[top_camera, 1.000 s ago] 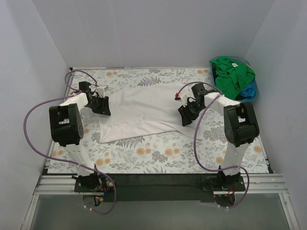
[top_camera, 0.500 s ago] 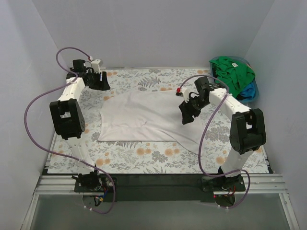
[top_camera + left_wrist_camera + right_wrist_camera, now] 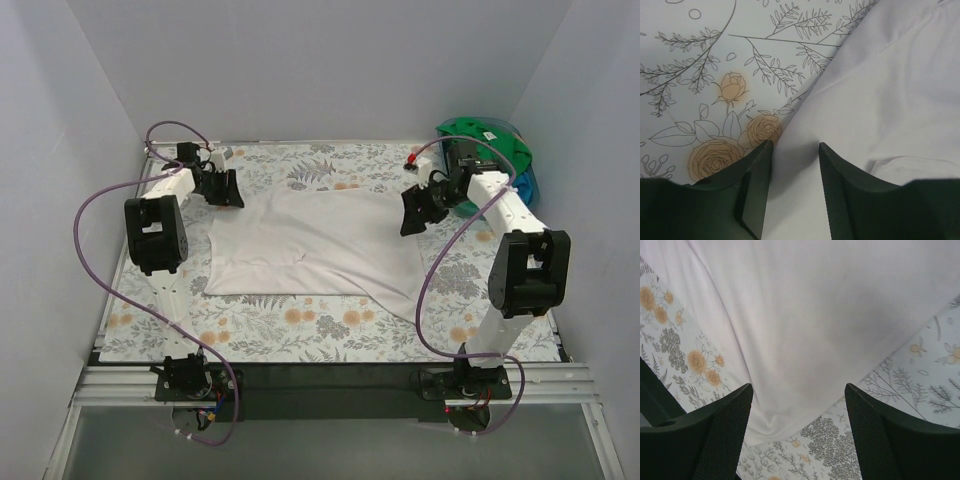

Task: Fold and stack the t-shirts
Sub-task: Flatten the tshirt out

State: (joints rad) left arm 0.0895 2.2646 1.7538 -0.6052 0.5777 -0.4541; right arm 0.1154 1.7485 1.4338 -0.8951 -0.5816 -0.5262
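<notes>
A white t-shirt lies spread flat on the floral table cloth, with its near right corner trailing toward the front. My left gripper is low at the shirt's far left corner. In the left wrist view it is open with a narrow gap, its fingers astride the shirt's edge. My right gripper hovers over the shirt's far right edge. In the right wrist view it is wide open and empty above the white fabric. Green and blue t-shirts lie bunched at the back right.
The green and blue shirts sit heaped in a bin in the back right corner. White walls close in the table on the left, back and right. Purple cables loop from both arms. The black rail with the arm bases runs along the near edge.
My left gripper moved from the far left corner onto the shirt's far left corner. My right gripper moved back and to the right, up off the shirt. The shirt now lies flatter.
</notes>
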